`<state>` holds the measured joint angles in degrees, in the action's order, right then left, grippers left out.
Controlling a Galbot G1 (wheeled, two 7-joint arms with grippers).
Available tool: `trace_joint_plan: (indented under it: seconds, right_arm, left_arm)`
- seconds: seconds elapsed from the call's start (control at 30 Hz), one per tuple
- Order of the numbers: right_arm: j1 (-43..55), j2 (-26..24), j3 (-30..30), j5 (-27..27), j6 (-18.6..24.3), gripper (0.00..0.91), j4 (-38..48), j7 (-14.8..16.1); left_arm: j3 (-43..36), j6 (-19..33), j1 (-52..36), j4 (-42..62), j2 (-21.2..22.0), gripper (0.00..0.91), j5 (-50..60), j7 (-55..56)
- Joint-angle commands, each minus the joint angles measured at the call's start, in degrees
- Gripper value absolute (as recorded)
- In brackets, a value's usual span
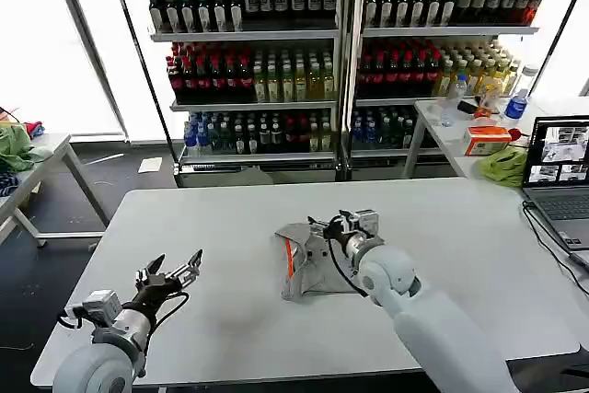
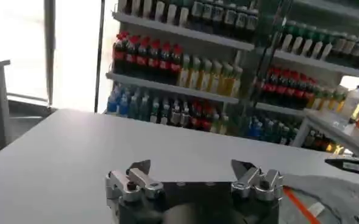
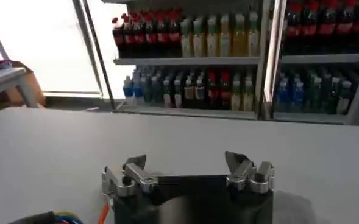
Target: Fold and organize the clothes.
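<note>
While the shirt (image 1: 308, 260) lies as a small, partly folded grey bundle near the middle of the white table (image 1: 202, 218), with its orange strip turned toward the robot's left side, the right gripper (image 1: 354, 225) hovers just over the shirt's far right edge with its fingers spread apart and nothing between them. The left gripper (image 1: 170, 273) waits well apart from the shirt, on the robot's left and nearer to the robot's body, also spread wide and empty. I judge that the step in hand is to finish or tidy the fold. To do it well, the right gripper should come down on one single edge of the cloth, pinch only the upper layer, and carry it flat across the bundle toward the orange strip without dragging the whole shirt over the table; the left gripper could press the near side so that the bundle stays in place. The wrinkled surface suggests that the layers may slip, so a slow release is wise. Concerning writing: behind the shirt stand shelves (image 1: 267, 34) full of drink bottles, and to its right a laptop (image 1: 560, 167), but no brand name or label can be read; the letters are probably too small.
</note>
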<state>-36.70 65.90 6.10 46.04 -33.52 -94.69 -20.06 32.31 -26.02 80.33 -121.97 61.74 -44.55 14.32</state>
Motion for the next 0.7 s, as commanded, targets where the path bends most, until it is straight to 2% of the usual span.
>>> trace_joint_plan:
  seconds: [0.03,0.3,0.7]
  right_arm:
    - [2.74,2.31,4.61,-2.06,0.08,0.907,6.74,-0.30]
    - [2.68,3.27,5.67,-3.82,0.08,0.907,8.69,-0.80]
    - [2.06,4.21,6.32,-7.90,0.21,0.907,10.17,0.02]
  left_arm:
    - [0.02,0.04,-0.08,0.04,0.13,0.907,-0.04,-0.05]
    - [0.16,0.04,-0.09,-0.09,0.12,0.907,-0.14,-0.06]
    - [0.91,0.06,0.69,-1.07,0.43,0.907,-0.33,-0.21]
